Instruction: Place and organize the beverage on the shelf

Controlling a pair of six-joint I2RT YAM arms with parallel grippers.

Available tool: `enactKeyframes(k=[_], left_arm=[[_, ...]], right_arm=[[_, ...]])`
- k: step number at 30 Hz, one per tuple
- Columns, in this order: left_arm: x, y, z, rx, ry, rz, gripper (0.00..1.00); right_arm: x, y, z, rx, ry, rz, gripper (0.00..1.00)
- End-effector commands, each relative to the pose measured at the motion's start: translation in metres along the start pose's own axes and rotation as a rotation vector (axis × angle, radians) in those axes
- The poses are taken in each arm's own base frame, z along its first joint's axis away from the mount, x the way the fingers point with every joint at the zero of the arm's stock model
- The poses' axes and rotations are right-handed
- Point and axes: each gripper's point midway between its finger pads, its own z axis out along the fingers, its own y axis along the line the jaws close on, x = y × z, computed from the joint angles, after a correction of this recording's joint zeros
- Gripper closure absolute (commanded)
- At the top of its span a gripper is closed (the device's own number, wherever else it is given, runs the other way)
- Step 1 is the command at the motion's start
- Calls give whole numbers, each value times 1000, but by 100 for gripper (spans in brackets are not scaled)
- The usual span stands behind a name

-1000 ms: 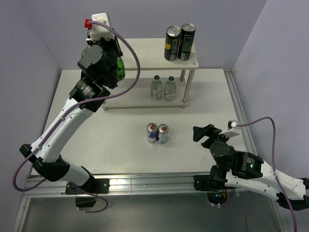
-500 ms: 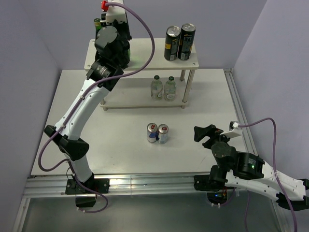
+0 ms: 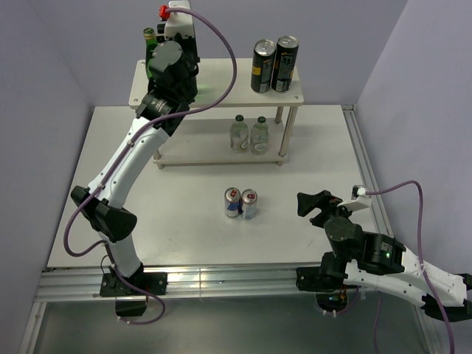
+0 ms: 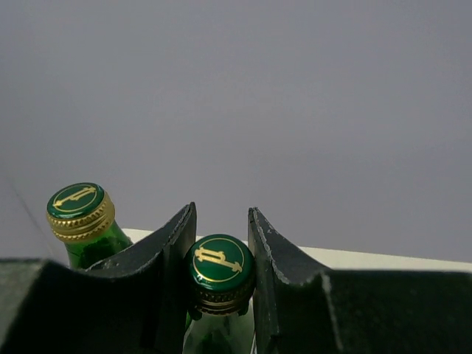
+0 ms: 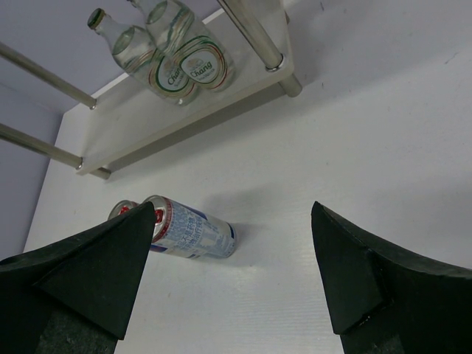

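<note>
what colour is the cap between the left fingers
Green cap with a gold emblem; clearest in the left wrist view.

On the shelf [image 3: 193, 153], the top board [image 3: 221, 81] is bare mid-span: the left claw [image 4: 221, 214] with its green bottle [image 4: 219, 262] and a second bottle [image 4: 80, 214] block its left end, dark cans [image 3: 274, 65] its right. Small cans [image 3: 241, 203] stand on open desk [image 3: 184, 221] in front.

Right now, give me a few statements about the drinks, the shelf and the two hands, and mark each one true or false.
1. The left hand grips a green bottle at its cap. True.
2. The right hand holds a can. False: it is open and empty.
3. Two small cans stand on the table, off the shelf. True.
4. The clear bottles sit on the top board. False: they are on the lower board.
</note>
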Motion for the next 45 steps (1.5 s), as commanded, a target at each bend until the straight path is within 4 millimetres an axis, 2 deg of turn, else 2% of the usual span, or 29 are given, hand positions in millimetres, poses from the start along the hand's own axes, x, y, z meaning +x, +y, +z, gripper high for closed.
enactKeyframes(k=[1,16,20,24,27,29,30,33,38,40,45], left_arm=[[-75,16,-8,10,-197,-153,100],[-57,6,10,-18,-210,-122,100],[-50,5,15,-31,-201,-107,96],[-44,5,15,-36,-197,-97,80],[-43,6,15,-40,-197,-97,47],[-41,6,16,-41,-192,-94,38],[-41,5,15,-39,-190,-95,30],[-43,6,14,-39,-191,-98,16],[-55,9,8,-22,-196,-125,8],[-60,9,3,-9,-196,-137,1],[-77,12,-18,25,-210,-158,1]], right_arm=[[-2,-4,1,13,-26,20,7],[-2,-4,0,6,-23,22,7],[-1,-4,0,4,-20,19,8],[-1,-3,0,0,-20,21,8],[-2,-3,0,-1,-20,23,8],[-2,-3,0,-2,-19,21,8],[-2,-3,0,0,-20,21,8],[-2,-3,0,-3,-19,24,8],[-1,-3,0,-1,-18,19,8],[-2,-3,0,0,-19,20,8],[-1,-3,1,2,-18,16,8]])
